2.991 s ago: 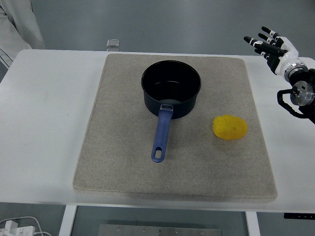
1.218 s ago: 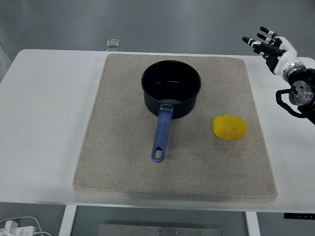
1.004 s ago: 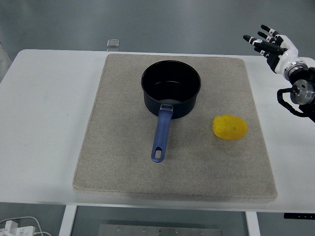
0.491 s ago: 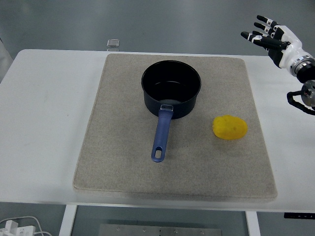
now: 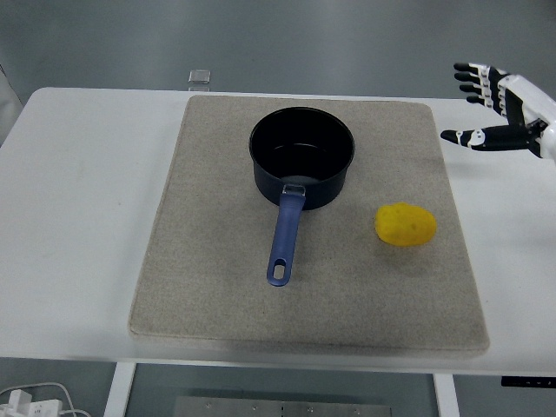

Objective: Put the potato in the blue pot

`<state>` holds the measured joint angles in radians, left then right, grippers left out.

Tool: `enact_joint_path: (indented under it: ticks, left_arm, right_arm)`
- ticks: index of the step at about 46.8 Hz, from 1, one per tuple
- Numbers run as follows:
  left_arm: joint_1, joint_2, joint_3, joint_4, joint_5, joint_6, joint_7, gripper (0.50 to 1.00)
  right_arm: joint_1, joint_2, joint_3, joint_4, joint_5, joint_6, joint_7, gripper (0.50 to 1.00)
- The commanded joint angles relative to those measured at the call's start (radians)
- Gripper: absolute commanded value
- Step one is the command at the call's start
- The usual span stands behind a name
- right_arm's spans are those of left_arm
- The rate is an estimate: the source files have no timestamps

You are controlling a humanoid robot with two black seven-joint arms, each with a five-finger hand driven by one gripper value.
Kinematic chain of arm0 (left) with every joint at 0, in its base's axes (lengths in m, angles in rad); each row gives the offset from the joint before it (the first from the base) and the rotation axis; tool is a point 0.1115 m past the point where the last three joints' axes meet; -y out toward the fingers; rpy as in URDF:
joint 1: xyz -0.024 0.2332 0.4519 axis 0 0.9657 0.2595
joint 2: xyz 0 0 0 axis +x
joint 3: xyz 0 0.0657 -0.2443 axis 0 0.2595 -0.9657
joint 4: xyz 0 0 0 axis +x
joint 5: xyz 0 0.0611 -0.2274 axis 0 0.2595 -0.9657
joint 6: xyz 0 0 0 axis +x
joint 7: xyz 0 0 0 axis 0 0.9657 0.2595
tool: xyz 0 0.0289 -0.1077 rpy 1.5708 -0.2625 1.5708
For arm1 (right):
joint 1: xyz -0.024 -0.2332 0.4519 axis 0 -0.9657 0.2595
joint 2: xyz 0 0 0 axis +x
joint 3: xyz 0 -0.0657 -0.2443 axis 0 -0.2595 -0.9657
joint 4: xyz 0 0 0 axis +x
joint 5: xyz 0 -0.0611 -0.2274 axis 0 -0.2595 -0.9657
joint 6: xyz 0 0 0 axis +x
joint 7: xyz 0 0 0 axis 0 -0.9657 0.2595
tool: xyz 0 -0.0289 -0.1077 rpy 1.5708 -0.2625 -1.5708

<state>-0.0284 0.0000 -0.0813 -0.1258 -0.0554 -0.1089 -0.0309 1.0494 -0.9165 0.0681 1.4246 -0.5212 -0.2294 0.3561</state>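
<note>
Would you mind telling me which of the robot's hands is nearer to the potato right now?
The right hand, open above the table's far right edge, beyond and right of the potato. The left hand is out of view.

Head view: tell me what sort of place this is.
Probably a lab or robot test bench, not a home kitchen: a plain white table on a grey floor, a beige mat laid out with only a blue pot and a potato, and the right hand open above the table's edge.

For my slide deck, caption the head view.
Open right hand above the table's right edge; potato lies right of the blue pot.
</note>
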Motion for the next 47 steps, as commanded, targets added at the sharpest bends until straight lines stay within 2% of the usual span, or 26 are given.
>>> enact_joint_path:
  ticks: [1,9,21,29,34,47]
  left_arm:
    - [0.001,0.000,0.000,0.000,0.000,0.000,0.000,1.000]
    - [-0.001,0.000,0.000,0.000,0.000,0.000,0.000,1.000]
    - [0.001,0.000,0.000,0.000,0.000,0.000,-0.001,1.000]
    - [0.001,0.000,0.000,0.000,0.000,0.000,0.000,1.000]
    - [-0.001,0.000,0.000,0.000,0.000,0.000,0.000,1.000]
    - [0.001,0.000,0.000,0.000,0.000,0.000,0.000,1.000]
  right_arm:
    - [-0.031,-0.028,-0.019,0.019,-0.094,-0.001,0.030,0.938]
    - [-0.095,-0.047,-0.022,0.039,-0.206,0.001,0.041,0.938]
    - [-0.129,-0.042,-0.086,0.108,-0.229,-0.007,0.041,0.938]
    - [-0.132,-0.018,-0.090,0.102,-0.229,-0.024,0.038,0.938]
    - [-0.141,0.021,-0.094,0.086,-0.240,-0.048,0.037,0.938]
    - [-0.160,0.087,-0.099,0.013,-0.309,-0.079,0.035,0.938]
